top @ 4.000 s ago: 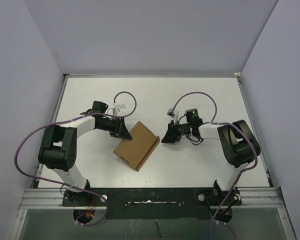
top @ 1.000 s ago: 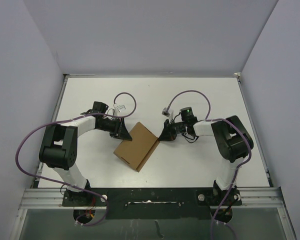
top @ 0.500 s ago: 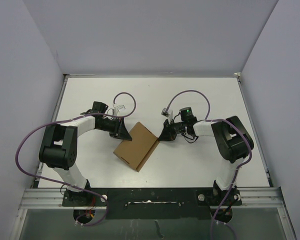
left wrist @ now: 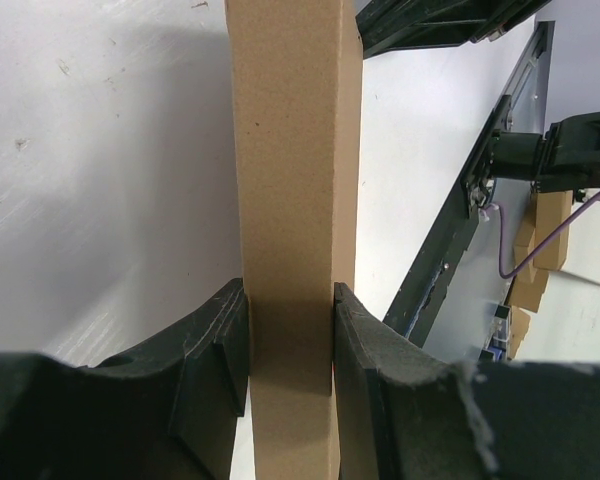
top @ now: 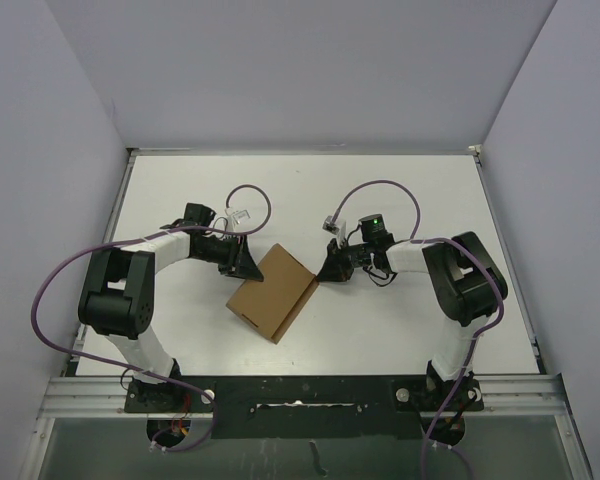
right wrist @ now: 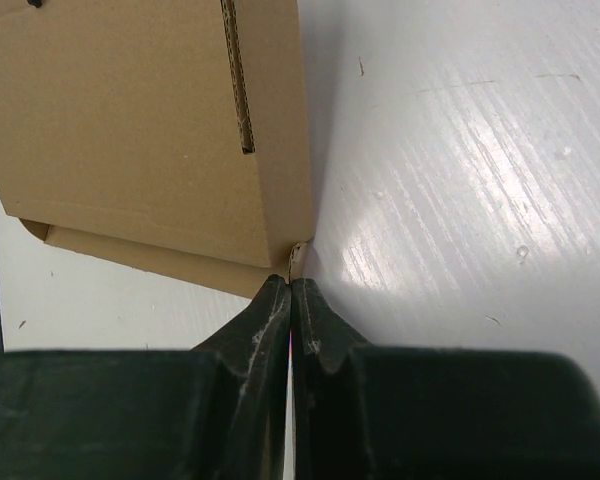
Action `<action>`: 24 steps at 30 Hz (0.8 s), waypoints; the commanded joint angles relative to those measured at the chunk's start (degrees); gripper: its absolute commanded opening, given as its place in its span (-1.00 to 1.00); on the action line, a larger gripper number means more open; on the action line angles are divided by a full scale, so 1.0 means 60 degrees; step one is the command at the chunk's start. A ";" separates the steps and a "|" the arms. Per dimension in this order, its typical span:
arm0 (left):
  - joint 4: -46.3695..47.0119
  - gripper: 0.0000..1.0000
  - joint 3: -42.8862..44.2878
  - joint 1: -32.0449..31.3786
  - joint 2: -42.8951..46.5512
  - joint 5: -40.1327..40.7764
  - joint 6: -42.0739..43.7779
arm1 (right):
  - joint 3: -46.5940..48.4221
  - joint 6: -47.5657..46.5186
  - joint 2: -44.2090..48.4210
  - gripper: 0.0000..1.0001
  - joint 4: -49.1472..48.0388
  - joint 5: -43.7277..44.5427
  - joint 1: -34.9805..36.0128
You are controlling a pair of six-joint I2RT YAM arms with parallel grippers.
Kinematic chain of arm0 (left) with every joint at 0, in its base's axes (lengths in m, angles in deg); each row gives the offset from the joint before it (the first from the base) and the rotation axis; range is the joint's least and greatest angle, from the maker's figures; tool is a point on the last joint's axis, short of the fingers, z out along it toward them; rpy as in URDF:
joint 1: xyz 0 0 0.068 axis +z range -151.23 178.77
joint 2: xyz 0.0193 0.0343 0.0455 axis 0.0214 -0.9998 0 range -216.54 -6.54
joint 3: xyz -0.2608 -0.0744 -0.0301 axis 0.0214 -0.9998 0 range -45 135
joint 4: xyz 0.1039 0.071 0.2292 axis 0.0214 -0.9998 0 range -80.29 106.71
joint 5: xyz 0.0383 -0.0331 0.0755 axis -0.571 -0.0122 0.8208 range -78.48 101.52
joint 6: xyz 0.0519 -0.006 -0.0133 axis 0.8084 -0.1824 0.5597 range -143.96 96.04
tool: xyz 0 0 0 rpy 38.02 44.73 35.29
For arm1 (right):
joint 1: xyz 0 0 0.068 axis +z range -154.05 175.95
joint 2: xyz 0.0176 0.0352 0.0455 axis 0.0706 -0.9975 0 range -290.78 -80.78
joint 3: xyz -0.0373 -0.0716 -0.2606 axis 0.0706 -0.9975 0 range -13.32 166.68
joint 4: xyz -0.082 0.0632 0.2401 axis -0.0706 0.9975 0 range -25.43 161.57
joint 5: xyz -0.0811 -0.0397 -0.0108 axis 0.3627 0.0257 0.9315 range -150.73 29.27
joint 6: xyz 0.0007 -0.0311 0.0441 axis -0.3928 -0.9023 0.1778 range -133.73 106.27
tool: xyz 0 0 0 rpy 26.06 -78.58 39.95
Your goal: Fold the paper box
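The paper box is a slim brown cardboard box lying slantwise on the white table, between the two arms. My left gripper is shut on its upper left edge. In the left wrist view the narrow cardboard side runs up from between the two black fingers. My right gripper is shut, and its tips rest against the box's right corner. The right wrist view shows the box's broad face with a slit, and the closed fingertips sit right under that corner.
Grey walls close in the table on the left, back and right. A black metal rail runs along the near edge by the arm bases. Purple cables loop above both wrists.
Since the earliest frame my right gripper has moved left up to the box's right corner. Over the last second nothing has visibly moved.
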State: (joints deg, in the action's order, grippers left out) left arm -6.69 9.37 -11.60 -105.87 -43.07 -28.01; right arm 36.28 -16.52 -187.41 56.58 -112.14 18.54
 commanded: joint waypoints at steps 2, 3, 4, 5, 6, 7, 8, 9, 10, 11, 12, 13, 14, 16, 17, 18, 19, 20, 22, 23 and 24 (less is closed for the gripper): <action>0.0354 -0.99 0.0101 0.0155 -0.0290 0.0667 0.0163 | 0.0111 -0.0142 0.0006 -1.00 0.0445 0.0103 0.0128; 0.0375 -0.99 0.0098 0.0160 -0.0289 0.0643 0.0143 | 0.0111 -0.0126 -0.0033 -1.00 0.0452 0.0090 0.0131; 0.0403 -0.99 0.0082 0.0179 -0.0291 0.0633 0.0120 | 0.0119 -0.0107 -0.0040 -1.00 0.0452 0.0089 0.0122; 0.0410 -0.99 0.0079 0.0176 -0.0304 0.0620 0.0099 | 0.0125 -0.0109 -0.0057 -1.00 0.0465 0.0099 0.0118; 0.0424 -0.99 0.0079 0.0189 -0.0320 0.0604 0.0088 | 0.0133 -0.0102 -0.0061 -1.00 0.0463 0.0102 0.0101; 0.0435 -0.99 0.0072 0.0209 -0.0333 0.0578 0.0079 | 0.0127 -0.0079 -0.0056 -1.00 0.0467 0.0090 0.0086; 0.0453 -0.99 0.0065 0.0229 -0.0342 0.0555 0.0055 | 0.0119 -0.0047 -0.0056 -1.00 0.0471 0.0089 0.0073; 0.0480 -0.99 0.0054 0.0258 -0.0360 0.0521 0.0034 | 0.0112 -0.0030 -0.0057 -1.00 0.0466 0.0077 0.0046; 0.0510 -0.99 0.0050 0.0283 -0.0371 0.0504 0.0008 | 0.0112 0.0011 -0.0089 -1.00 0.0454 0.0067 0.0016; 0.0533 -0.99 0.0041 0.0312 -0.0374 0.0476 -0.0021 | 0.0112 0.0054 -0.0096 -1.00 0.0436 0.0036 -0.0007; 0.0544 -0.99 0.0036 0.0328 -0.0389 0.0462 -0.0041 | 0.0112 0.0118 -0.0119 -1.00 0.0418 -0.0007 -0.0045; 0.0565 -0.99 0.0037 0.0354 -0.0400 0.0460 -0.0060 | 0.0099 0.0150 -0.0141 -1.00 0.0402 -0.0024 -0.0092; 0.0584 -0.99 0.0023 0.0372 -0.0411 0.0443 -0.0090 | 0.0090 0.0158 -0.0143 -1.00 0.0393 -0.0028 -0.0103; 0.0589 -0.99 0.0032 0.0415 -0.0459 0.0404 -0.0114 | 0.0086 0.0146 -0.0119 -1.00 0.0394 -0.0054 -0.0129; 0.0598 -0.99 0.0028 0.0422 -0.0469 0.0394 -0.0122 | 0.0070 0.0115 -0.0106 -1.00 0.0394 -0.0078 -0.0132; 0.0614 -0.99 0.0021 0.0435 -0.0478 0.0384 -0.0140 | 0.0068 0.0089 -0.0100 -1.00 0.0380 -0.0075 -0.0119; 0.0618 -0.99 0.0021 0.0443 -0.0495 0.0377 -0.0155 | 0.0060 0.0079 -0.0080 -1.00 0.0379 -0.0069 -0.0121; 0.0638 -0.99 0.0021 0.0440 -0.0499 0.0378 -0.0159 | 0.0054 0.0056 -0.0075 -1.00 0.0390 -0.0060 -0.0122; 0.0626 -0.99 0.0019 0.0449 -0.0510 0.0371 -0.0175 | 0.0040 0.0034 -0.0042 -1.00 0.0380 -0.0066 -0.0103; 0.0632 -0.99 0.0009 0.0455 -0.0516 0.0348 -0.0174 | 0.0038 0.0033 -0.0021 -1.00 0.0367 -0.0059 -0.0106; 0.0640 -0.99 0.0006 0.0460 -0.0506 0.0319 -0.0170 | 0.0049 0.0037 -0.0013 -1.00 0.0358 -0.0051 -0.0114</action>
State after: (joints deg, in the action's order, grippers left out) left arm -5.73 9.35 -9.41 -107.49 -44.53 -29.93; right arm 36.39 -16.08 -187.50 59.12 -112.12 18.02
